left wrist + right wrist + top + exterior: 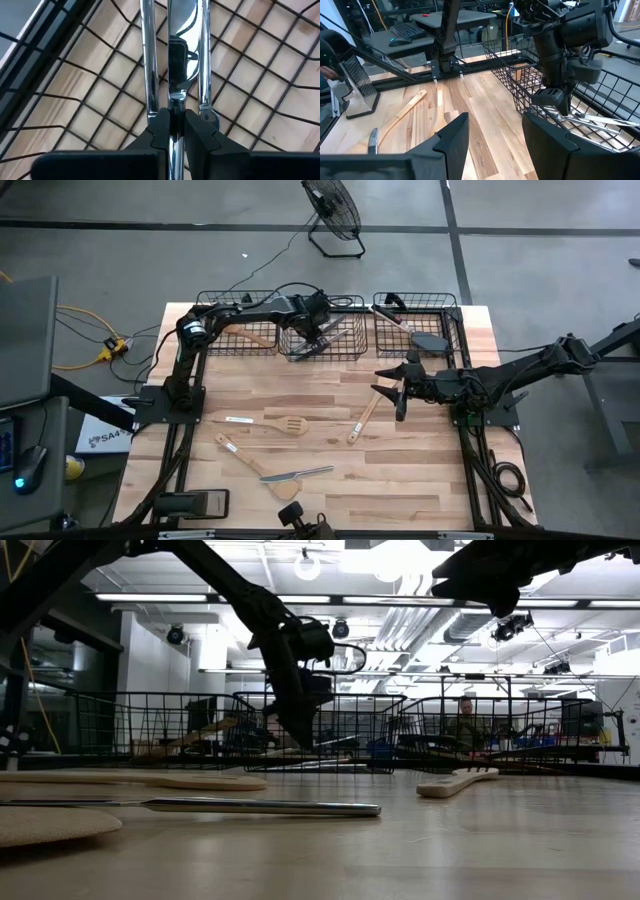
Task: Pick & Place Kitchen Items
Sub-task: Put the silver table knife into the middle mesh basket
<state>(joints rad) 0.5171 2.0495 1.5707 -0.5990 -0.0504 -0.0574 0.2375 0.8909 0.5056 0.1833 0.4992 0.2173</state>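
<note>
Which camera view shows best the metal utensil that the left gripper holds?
The left wrist view: the left gripper is shut on the metal utensil, close up. The high and low views show only the arm over the middle basket; the utensil is hidden.

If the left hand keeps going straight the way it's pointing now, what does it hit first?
The left hand points down into the middle wire basket, shut on a silver knife. Going on, the knife would likely meet the basket's wire floor first; depth is unclear.

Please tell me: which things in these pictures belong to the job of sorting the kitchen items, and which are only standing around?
For the job: wooden slotted spatula; wooden spoon; knife on the table; metal knife held shut in the left gripper over the middle basket; open right gripper.

Standing around: fan; keyboard; yellow cable.
</note>
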